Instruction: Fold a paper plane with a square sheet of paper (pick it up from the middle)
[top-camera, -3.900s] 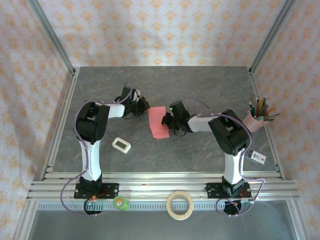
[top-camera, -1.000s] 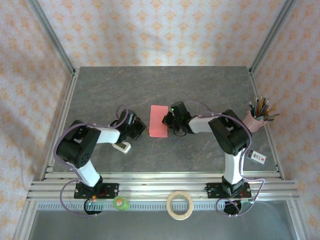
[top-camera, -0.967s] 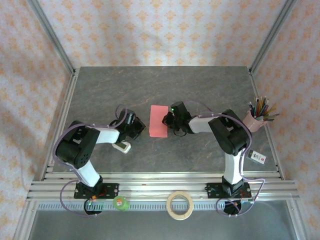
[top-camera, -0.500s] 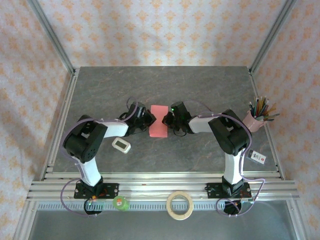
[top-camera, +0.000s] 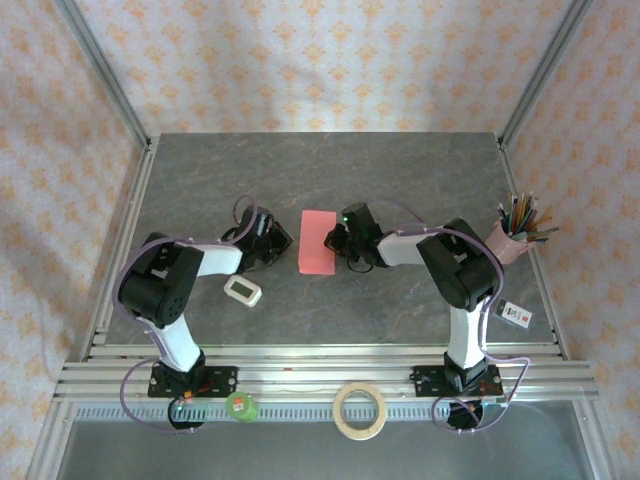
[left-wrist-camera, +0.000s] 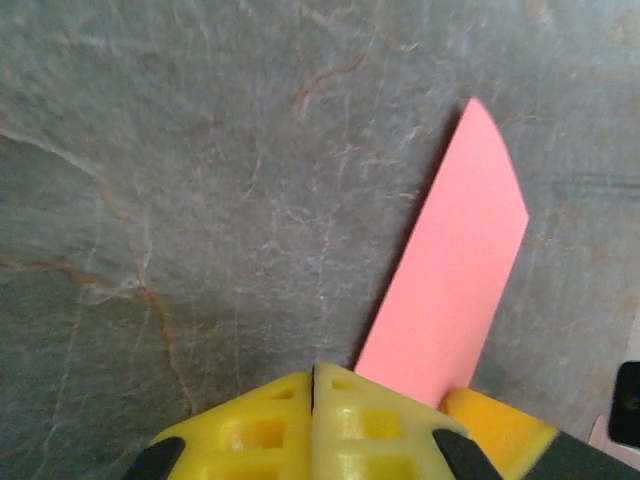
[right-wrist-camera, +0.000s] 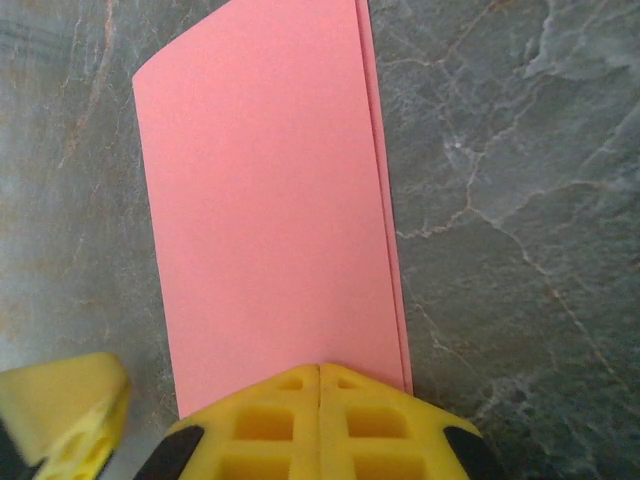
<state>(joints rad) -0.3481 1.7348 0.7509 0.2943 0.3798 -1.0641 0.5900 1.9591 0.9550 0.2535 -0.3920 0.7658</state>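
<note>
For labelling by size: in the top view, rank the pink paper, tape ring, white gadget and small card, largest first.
1. pink paper and tape ring: about alike, unranked
2. white gadget
3. small card

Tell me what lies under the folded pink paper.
The grey table shows around it, and along one edge a lower layer of the paper peeks out. Anything between the layers is covered.

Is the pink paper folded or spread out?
Folded in half. The pink paper is a narrow rectangle with two layered edges along one side.
</note>
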